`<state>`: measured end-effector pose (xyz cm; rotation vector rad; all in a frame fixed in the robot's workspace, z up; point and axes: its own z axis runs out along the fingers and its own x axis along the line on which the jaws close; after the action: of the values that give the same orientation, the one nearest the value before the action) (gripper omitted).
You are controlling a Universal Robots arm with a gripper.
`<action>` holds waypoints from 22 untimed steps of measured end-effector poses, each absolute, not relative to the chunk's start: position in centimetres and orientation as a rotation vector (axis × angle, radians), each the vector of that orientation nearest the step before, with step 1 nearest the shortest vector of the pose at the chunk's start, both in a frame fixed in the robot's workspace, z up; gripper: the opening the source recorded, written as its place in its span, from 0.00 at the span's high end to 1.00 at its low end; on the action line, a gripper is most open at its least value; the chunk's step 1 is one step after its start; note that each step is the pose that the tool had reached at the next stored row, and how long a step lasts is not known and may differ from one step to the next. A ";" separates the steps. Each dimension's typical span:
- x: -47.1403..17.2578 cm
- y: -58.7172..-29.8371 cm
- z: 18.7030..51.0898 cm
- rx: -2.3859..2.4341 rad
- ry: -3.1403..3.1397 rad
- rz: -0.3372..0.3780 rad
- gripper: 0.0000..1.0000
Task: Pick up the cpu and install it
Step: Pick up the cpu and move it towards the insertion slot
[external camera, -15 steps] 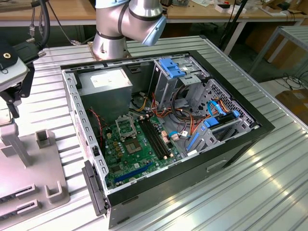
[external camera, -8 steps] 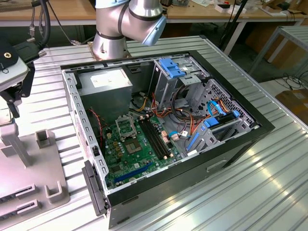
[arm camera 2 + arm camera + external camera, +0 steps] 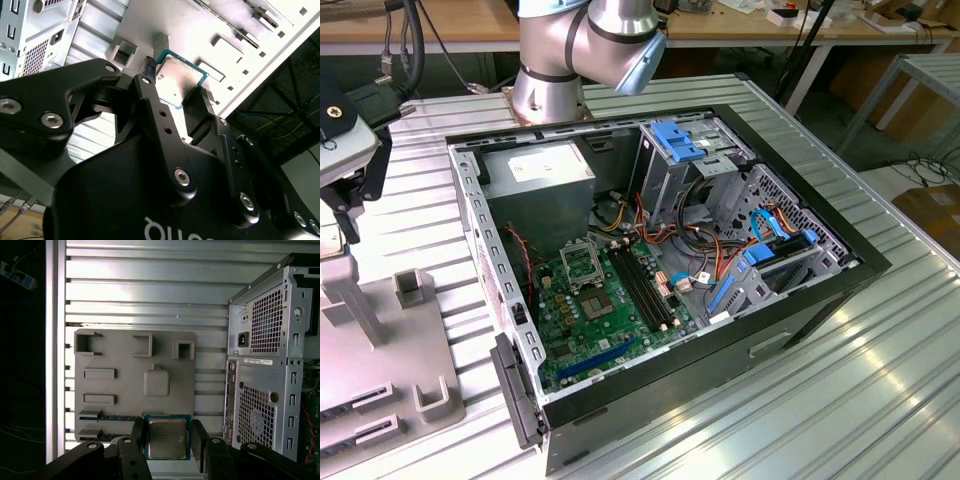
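1. Your gripper (image 3: pixel 169 427) has its two fingers (image 3: pixel 139 434) pinched on opposite edges of the cpu (image 3: pixel 167 440). In both wrist views the pads sit tight against the chip's green rim.
2. The cpu hangs between them with its silvery face toward the wrist cameras. It is lifted off the grey tray (image 3: pixel 125 355) and sits over the tray's edge nearest the gripper.
3. On the tray itself you can see bracket-shaped holders, narrow slot recesses and a square pocket (image 3: pixel 156 382), all apart from the chip.
4. Just beside the tray, on the same ribbed metal table (image 3: pixel 880 400), lies the open computer case (image 3: pixel 840 290). In the exterior view it is on the tray's side toward the exterior view's right.
5. Inside that case, well apart from the tray, lies the green motherboard (image 3: pixel 590 320) with its metal-framed socket (image 3: pixel 582 265) facing up.
6. The arm's base (image 3: pixel 555 80) stands on the table well apart from the tray, close to the case's power-supply corner.
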<state>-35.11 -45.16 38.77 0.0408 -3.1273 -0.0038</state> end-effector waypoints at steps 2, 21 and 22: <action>-35.1 -45.2 38.8 0.041 -3.127 -0.004 0.53; -34.3 -45.2 38.8 0.041 -3.127 -0.004 0.53; -34.2 -45.2 38.8 0.041 -3.127 -0.004 0.53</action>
<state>-34.21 -45.15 38.78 0.0407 -3.1272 -0.0042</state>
